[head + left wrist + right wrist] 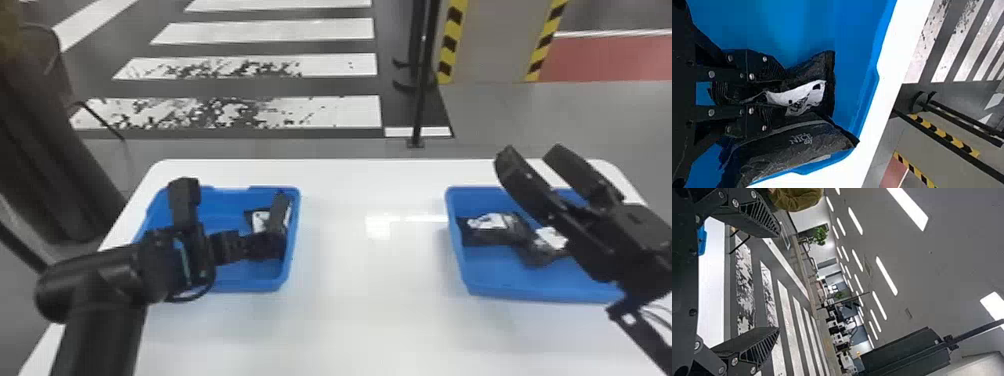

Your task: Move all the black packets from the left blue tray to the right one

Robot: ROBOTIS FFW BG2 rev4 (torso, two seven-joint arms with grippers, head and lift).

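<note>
On the surface (pixel 370 320), in the right tray (pixel 540 294) below the open right hand (pixel 530 156), at least two packets (pixel 487 225); in the left tray (pixel 245 285), one packet (pixel 807 98) gripped by the left hand (pixel 775 94), another packet (pixel 797 143) beside (perhaps half done).

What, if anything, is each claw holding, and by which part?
The left claw pinches a black packet near its middle, where it bunches up. The right claw is open and holds nothing.
</note>
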